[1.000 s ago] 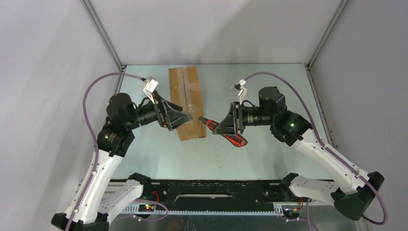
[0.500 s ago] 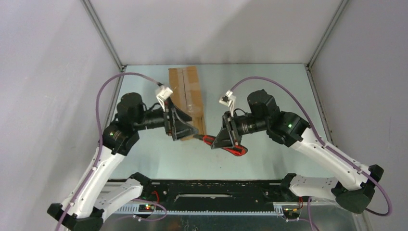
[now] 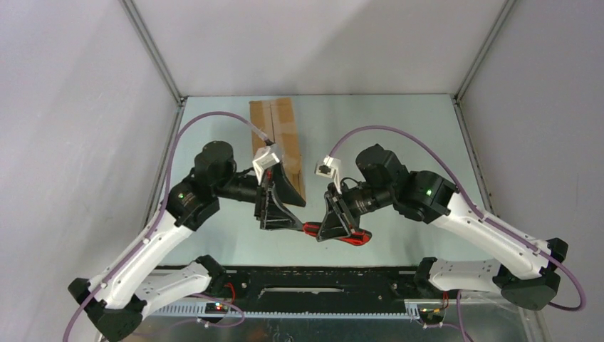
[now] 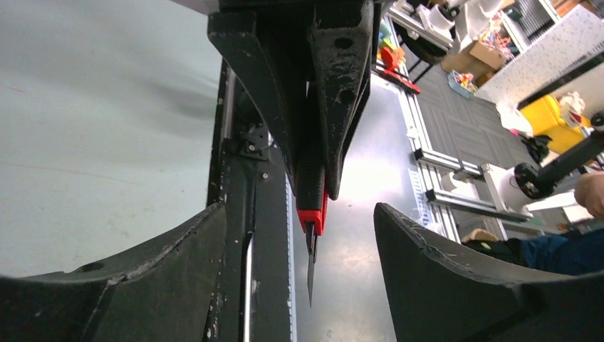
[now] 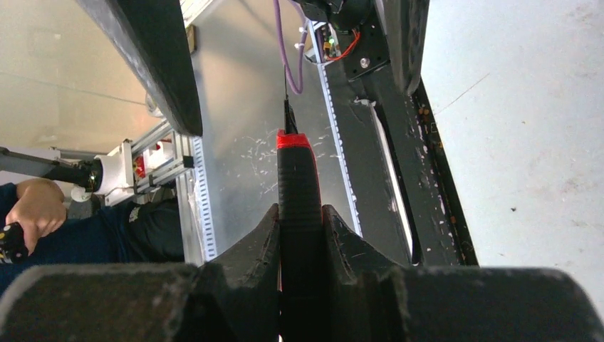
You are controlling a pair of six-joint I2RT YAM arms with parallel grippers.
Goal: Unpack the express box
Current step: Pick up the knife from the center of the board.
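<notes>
**Express box [image 3: 274, 127] taped shut at the far side**

Probably light and stiff, with crushable corners and slick tape down the top seam. Best gripped across the narrow sides, or slit along that seam. Lies flat on the surface [image 3: 399, 128], left of centre, well behind both sets of fingers and touching neither. Nearer, at left: left fingers [image 4: 142, 285] spread wide, holding nothing. At right: right fingers [image 5: 242, 260] clamped on the utility knife [image 5: 299, 192], blade pointing left toward the open pair.
</notes>
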